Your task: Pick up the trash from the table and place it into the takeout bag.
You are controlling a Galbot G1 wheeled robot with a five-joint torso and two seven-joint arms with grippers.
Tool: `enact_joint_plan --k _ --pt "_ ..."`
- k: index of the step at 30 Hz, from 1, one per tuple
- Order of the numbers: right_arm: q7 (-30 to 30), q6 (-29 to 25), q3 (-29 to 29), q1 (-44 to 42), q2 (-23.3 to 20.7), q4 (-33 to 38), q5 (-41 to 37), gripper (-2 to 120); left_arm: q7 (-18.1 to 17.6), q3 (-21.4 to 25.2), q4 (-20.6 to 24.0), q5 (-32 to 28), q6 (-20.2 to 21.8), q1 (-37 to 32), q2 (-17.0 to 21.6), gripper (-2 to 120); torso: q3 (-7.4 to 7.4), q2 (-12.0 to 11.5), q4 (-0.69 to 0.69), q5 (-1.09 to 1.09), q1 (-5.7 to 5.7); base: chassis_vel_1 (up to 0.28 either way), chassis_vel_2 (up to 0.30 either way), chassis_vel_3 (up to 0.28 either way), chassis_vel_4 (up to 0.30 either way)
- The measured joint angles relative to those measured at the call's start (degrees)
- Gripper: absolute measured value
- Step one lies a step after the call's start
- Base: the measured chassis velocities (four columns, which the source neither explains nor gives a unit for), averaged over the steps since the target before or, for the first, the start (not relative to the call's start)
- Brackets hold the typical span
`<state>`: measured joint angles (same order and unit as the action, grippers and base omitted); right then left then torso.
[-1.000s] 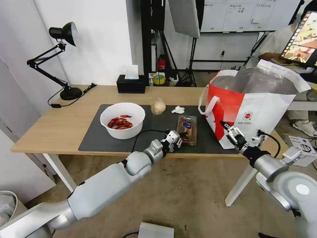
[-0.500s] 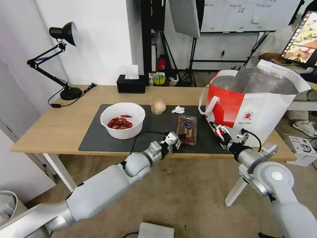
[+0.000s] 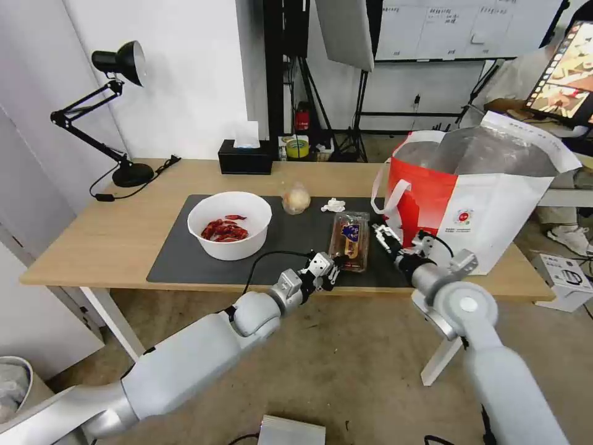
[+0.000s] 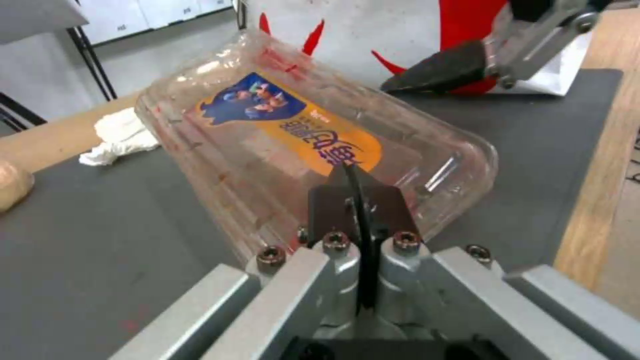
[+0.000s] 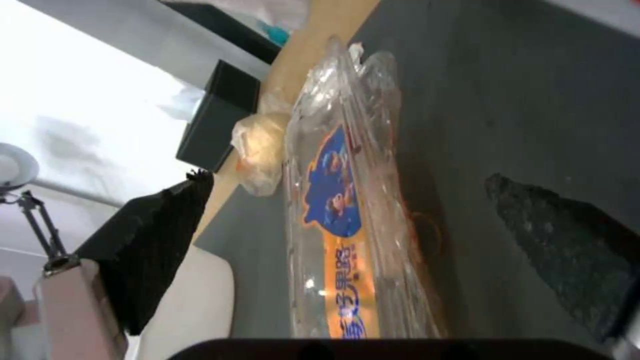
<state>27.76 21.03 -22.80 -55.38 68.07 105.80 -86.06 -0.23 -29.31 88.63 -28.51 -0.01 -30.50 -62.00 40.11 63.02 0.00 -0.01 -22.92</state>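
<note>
Head view: tray (image 3: 349, 240) lies lengthwise front-to-back; left gripper (image 3: 334, 267) pinches its near end, right gripper (image 3: 378, 233) open beside.

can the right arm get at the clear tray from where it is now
Probably yes. The right gripper is open beside the tray, on the side toward the bag, with bare mat between them. The left gripper is shut on the tray's near end only.

Clear tray (image 3: 350, 240) w/ blue-orange label; white bowl (image 3: 229, 224), red shells; red-white bag (image 3: 469, 204), silver lining, red logo at 6; dk grey mat (image 3: 185, 253); white tissue (image 3: 333, 204).
</note>
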Motion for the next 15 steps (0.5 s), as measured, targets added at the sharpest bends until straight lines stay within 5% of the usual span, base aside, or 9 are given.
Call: enact_joint_plan --k 15 --pt "1.67 0.39 4.34 5.67 0.16 -5.47 -0.02 100 -2.07 -0.55 0.48 -2.76 0.27 1.13 -0.36 0 0.00 0.00 0.00 0.01 0.00 0.000 0.000 0.000 0.000"
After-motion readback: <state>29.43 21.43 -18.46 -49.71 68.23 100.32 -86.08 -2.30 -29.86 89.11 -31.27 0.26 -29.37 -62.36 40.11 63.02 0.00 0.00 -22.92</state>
